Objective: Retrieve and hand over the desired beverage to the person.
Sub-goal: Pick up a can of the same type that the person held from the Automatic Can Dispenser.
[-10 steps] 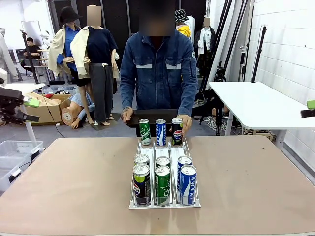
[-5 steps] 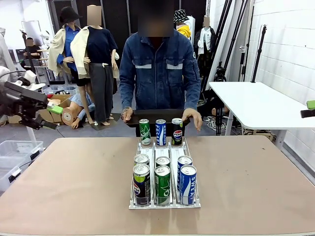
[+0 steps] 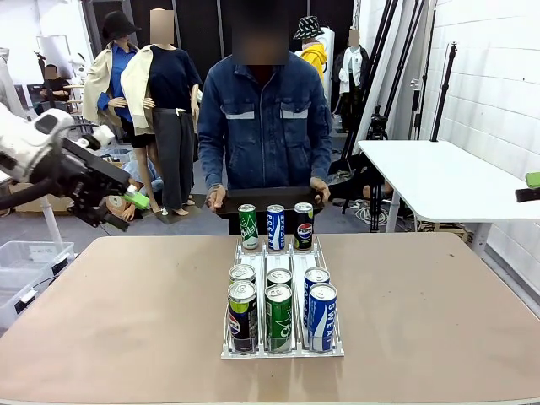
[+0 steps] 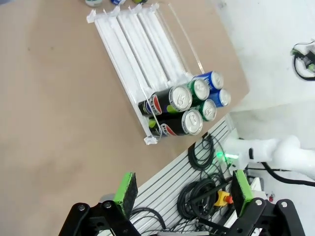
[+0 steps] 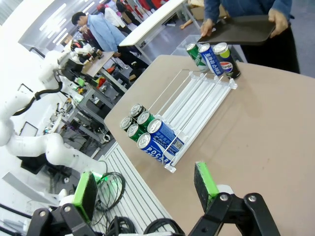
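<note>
A clear rack (image 3: 283, 350) lies mid-table with six cans at its near end, among them a dark Pepsi (image 3: 243, 316), a green can (image 3: 278, 316) and a blue one (image 3: 322, 315). At the far end stand a green can (image 3: 247, 226), a blue can (image 3: 276, 226) and a Pepsi can (image 3: 304, 224). The person (image 3: 268, 126) in a denim jacket stands behind them, both hands on a black tray (image 3: 270, 200). My left gripper (image 3: 126, 205) hovers open off the table's left far corner, empty (image 4: 184, 187). My right gripper (image 5: 145, 189) is open and empty, high off to the right of the rack.
A white table (image 3: 439, 177) stands at the right behind the work table. Bare tabletop (image 3: 110, 304) stretches either side of the rack. Cables and a slotted panel (image 4: 197, 167) lie below the table's edge in the left wrist view.
My left arm has swung in from the left edge toward the table. The person's hand has left the far Pepsi can and gone back to the tray.
</note>
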`<act>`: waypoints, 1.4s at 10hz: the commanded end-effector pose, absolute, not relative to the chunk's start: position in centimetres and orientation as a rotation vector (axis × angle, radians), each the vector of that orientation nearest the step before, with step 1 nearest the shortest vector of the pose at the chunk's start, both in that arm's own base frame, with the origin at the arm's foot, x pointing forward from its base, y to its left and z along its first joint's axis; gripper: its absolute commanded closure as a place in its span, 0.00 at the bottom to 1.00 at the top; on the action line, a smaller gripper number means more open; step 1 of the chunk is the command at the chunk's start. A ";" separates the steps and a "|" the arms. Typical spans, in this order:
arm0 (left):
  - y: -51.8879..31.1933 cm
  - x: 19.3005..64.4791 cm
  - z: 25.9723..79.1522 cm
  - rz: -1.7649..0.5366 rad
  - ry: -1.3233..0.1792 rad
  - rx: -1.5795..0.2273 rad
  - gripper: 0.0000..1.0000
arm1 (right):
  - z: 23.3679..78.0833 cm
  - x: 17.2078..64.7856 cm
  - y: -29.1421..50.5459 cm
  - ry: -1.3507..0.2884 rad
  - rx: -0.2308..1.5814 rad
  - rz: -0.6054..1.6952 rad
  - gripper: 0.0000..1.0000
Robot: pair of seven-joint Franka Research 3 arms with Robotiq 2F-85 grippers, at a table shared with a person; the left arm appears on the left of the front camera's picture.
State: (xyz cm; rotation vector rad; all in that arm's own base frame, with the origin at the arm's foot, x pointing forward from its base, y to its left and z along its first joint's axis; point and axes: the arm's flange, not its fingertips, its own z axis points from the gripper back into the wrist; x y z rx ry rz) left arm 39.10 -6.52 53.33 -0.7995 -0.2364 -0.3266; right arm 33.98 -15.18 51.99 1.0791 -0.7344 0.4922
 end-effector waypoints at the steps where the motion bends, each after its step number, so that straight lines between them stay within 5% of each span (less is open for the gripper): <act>1: -8.7 38.8 53.3 -0.325 -0.193 -0.701 0.00 | 52.0 34.0 -15.2 -0.743 1.085 0.494 0.00; 14: -25.9 36.9 49.7 -0.466 -0.124 -0.351 0.00 | 52.0 34.0 -15.2 -0.743 1.085 0.494 0.00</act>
